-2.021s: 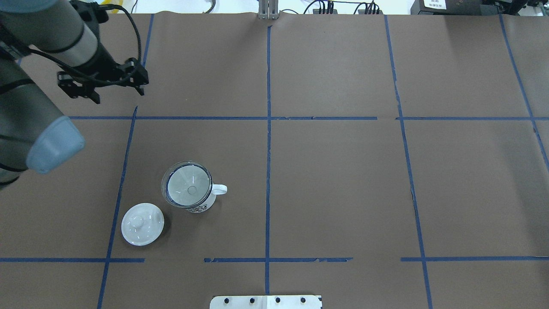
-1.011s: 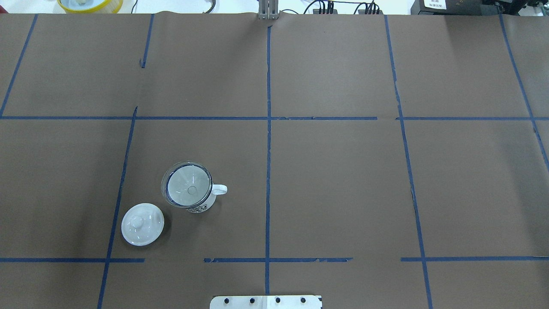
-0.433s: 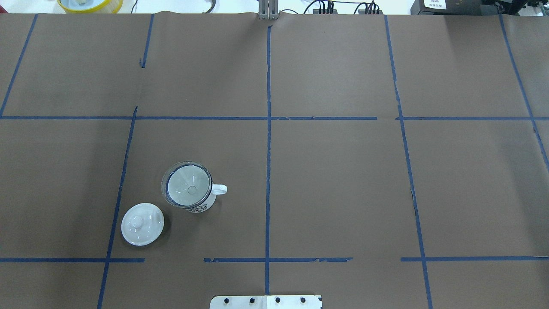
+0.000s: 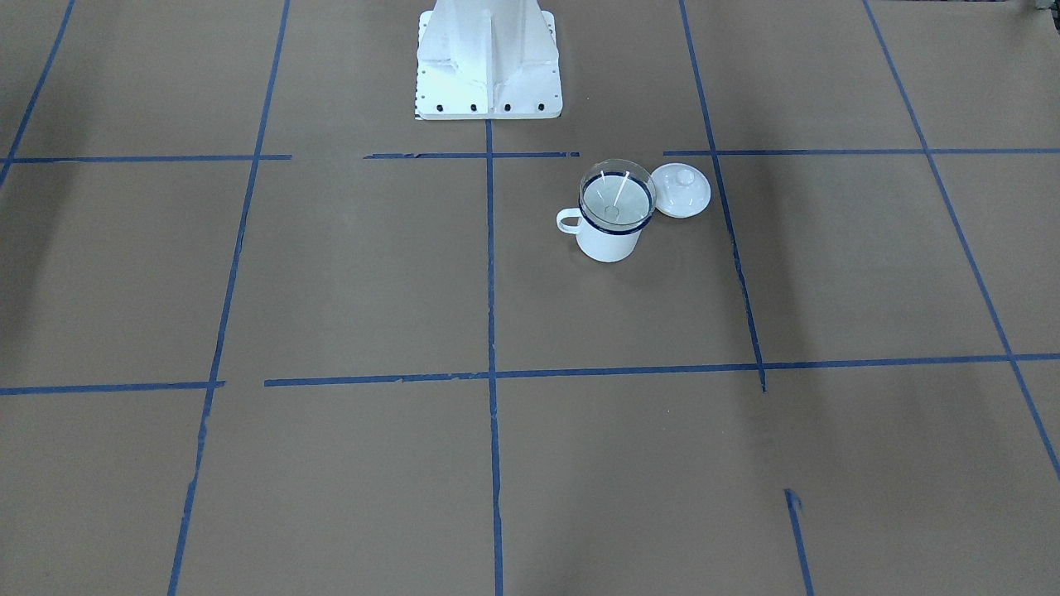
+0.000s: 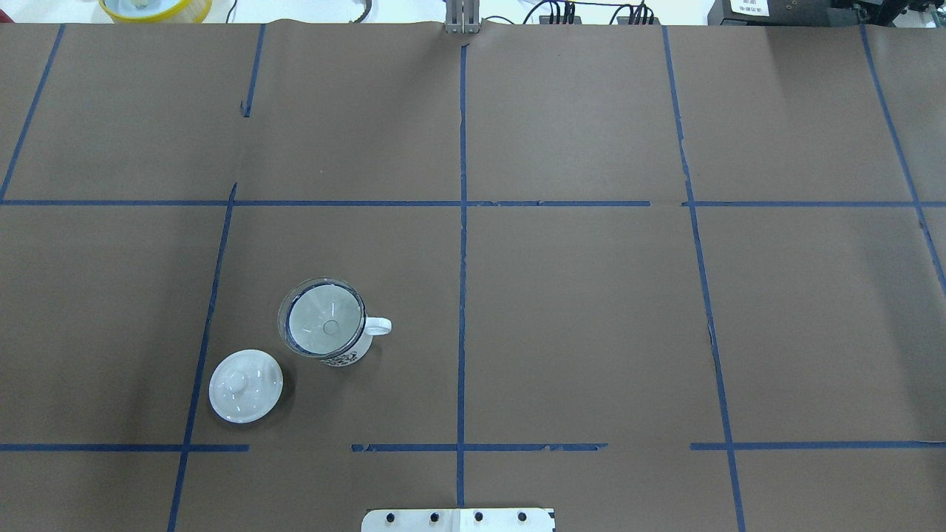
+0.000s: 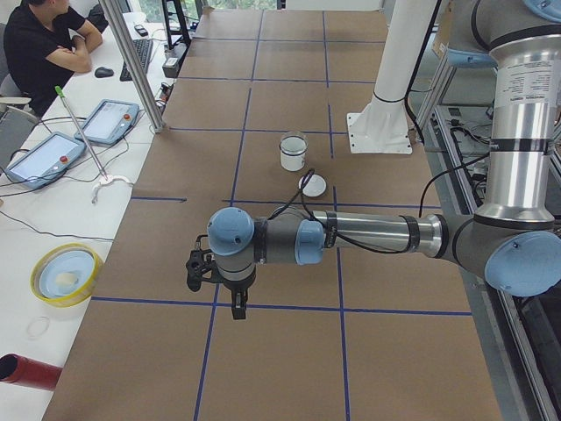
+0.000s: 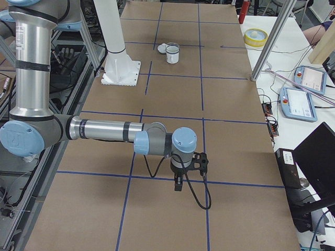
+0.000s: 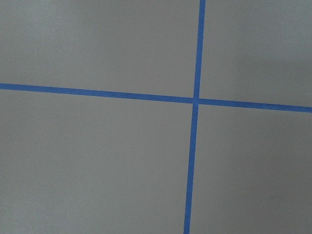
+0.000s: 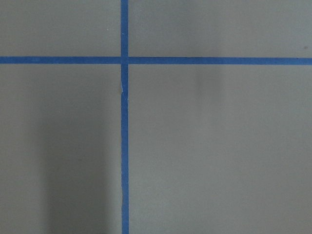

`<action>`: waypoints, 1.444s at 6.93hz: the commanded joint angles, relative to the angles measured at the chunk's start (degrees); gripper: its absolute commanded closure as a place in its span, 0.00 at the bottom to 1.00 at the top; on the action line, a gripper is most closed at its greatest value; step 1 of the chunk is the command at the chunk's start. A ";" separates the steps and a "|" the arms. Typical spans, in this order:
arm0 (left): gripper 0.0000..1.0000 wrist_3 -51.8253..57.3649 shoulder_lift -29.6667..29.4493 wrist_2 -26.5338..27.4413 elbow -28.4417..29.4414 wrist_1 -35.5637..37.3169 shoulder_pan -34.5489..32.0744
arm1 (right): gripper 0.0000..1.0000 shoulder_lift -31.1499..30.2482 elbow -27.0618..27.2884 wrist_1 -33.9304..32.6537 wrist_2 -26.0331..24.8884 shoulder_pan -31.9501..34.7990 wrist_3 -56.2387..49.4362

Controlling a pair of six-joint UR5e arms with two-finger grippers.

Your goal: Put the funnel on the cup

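Note:
The clear funnel sits mouth-up in the white cup, spout down inside the dark blue rim. The cup's handle points right in the overhead view. Both also show in the front view, funnel in cup. Neither gripper is near them. My left gripper shows only in the exterior left view, hanging above the table far from the cup; I cannot tell whether it is open or shut. My right gripper shows only in the exterior right view, likewise far off; I cannot tell its state.
A white domed lid with a knob lies on the table just beside the cup. The robot's white base plate stands at the table's near edge. A yellow bowl and tablets sit beyond the far edge.
Two seconds ago my left arm and gripper were at the overhead view's upper left; they have since left that view. The funnel, cup and lid have not moved.

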 commanded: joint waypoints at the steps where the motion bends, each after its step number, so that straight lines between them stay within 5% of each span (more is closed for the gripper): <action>1: 0.00 -0.39 0.09 0.07 0.15 -1.09 0.09 | 0.00 0.00 0.00 0.00 0.00 0.00 0.00; 10: 0.00 0.40 0.09 3.85 0.24 -0.66 0.09 | 0.00 0.00 0.09 0.00 0.00 0.00 0.00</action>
